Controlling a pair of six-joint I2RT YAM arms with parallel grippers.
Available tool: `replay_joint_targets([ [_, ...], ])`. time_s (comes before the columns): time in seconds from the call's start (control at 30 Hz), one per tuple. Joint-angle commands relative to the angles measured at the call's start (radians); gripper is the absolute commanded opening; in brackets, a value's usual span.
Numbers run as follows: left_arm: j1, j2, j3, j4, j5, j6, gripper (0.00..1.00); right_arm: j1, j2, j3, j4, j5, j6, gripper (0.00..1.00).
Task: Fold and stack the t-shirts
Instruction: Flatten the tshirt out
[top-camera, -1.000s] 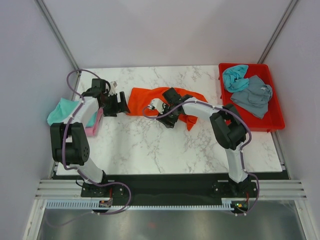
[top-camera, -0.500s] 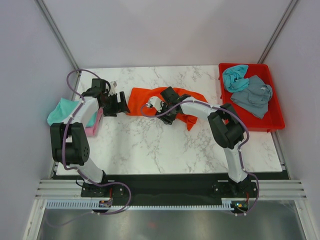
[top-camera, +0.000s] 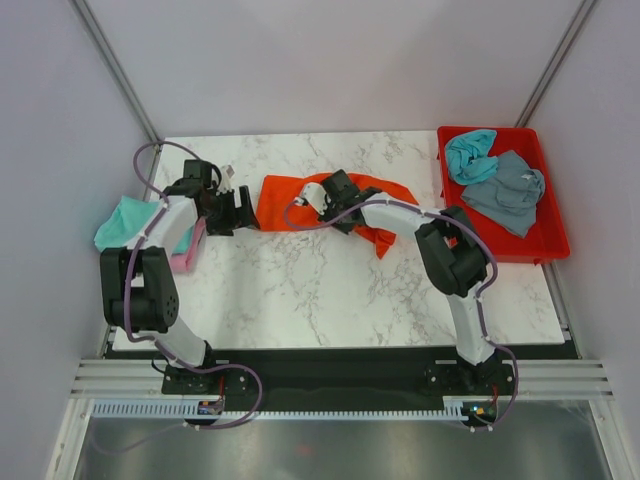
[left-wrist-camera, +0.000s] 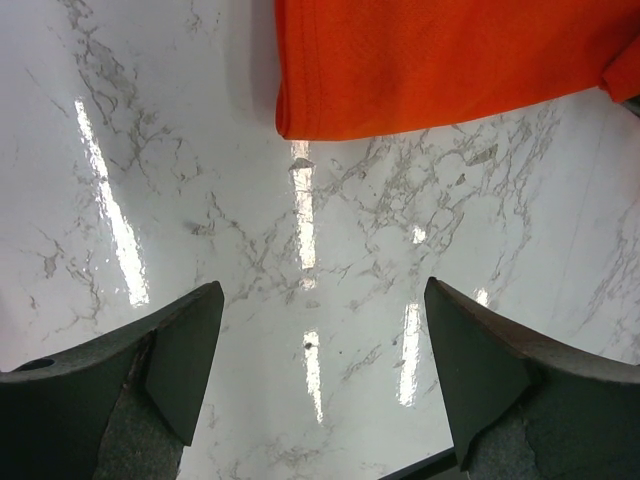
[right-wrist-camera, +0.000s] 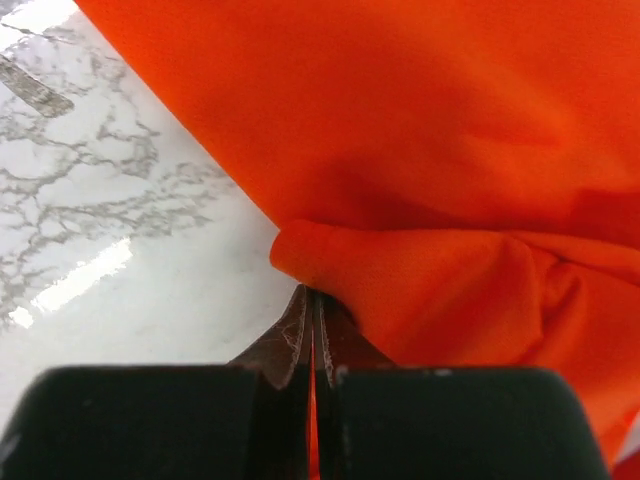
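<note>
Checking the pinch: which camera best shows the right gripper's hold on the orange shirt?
Right wrist: the right gripper is shut on a fold of the orange t-shirt, close up. The top view shows it over the shirt, too small to judge. The left wrist sees only the shirt's edge.

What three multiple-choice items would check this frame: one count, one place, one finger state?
1. How many shirts lie in the red tray? A one; B three; C two.
2. Where is the orange t-shirt? A on the table; B in the tray; C on the floor.
3. The right fingers are: A wide open; B shut on the orange t-shirt; C shut on nothing.

C: a teal shirt and a grey-blue shirt lie there.
A: it is spread on the marble.
B: the right wrist view shows orange cloth pinched between them.
</note>
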Motion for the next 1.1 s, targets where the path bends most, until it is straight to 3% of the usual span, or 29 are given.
replay_joint_targets([
  [0.0,0.0,-0.06,-0.004,0.012,-0.033,0.047,0.89,-0.008,-0.16,0.054,0.0,0.105,-0.045,0.0],
  [0.27,-0.011,-0.043,0.031,0.01,-0.179,0.151,0.88,-0.009,-0.334,0.197,-0.043,0.153,-0.088,0.0],
  [0.7,-0.108,-0.003,0.033,0.018,-0.285,0.198,0.89,-0.008,-0.386,0.386,-0.089,0.158,-0.112,0.0],
  [0.93,-0.111,0.174,0.161,-0.005,-0.277,0.194,0.86,-0.006,-0.383,0.4,-0.081,0.171,-0.123,0.0],
  [1.07,-0.114,0.283,0.285,-0.039,-0.21,0.194,0.74,-0.008,-0.38,0.401,-0.078,0.178,-0.128,0.0],
])
